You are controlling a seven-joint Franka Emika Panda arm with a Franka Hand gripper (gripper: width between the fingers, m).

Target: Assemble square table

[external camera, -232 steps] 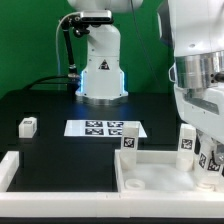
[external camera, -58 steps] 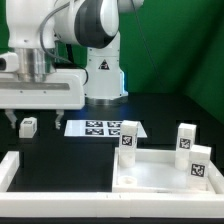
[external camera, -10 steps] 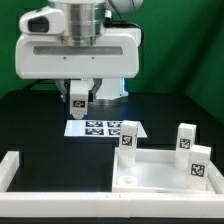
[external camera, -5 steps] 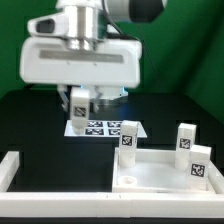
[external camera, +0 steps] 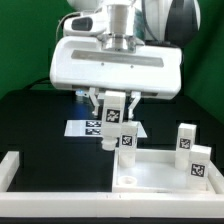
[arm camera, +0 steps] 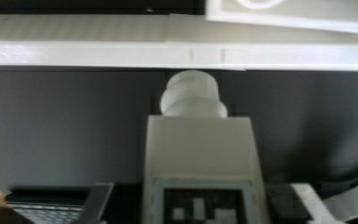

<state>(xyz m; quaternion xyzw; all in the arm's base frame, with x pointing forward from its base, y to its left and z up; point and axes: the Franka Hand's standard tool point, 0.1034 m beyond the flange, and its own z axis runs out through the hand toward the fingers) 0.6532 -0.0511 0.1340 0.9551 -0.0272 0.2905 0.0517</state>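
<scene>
Gripper (external camera: 114, 106) clamped on small white tagged block leg (external camera: 113, 122), carrying toward white square rimmed tabletop (external camera: 165, 172); next needs aligning with an empty corner

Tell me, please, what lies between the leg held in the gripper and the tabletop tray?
Nothing lies between. In the exterior view the held leg hangs in the gripper in front of the marker board, with only air toward the tray's rim. A mounted leg stands just beside.

My table (external camera: 30, 120) is black. The marker board (external camera: 88, 127) lies flat on it, partly hidden. A white L-shaped rail (external camera: 12, 170) lies nearer the camera than the marker board, toward the exterior view's left. A green backdrop (external camera: 25, 45) stands behind the table.
</scene>
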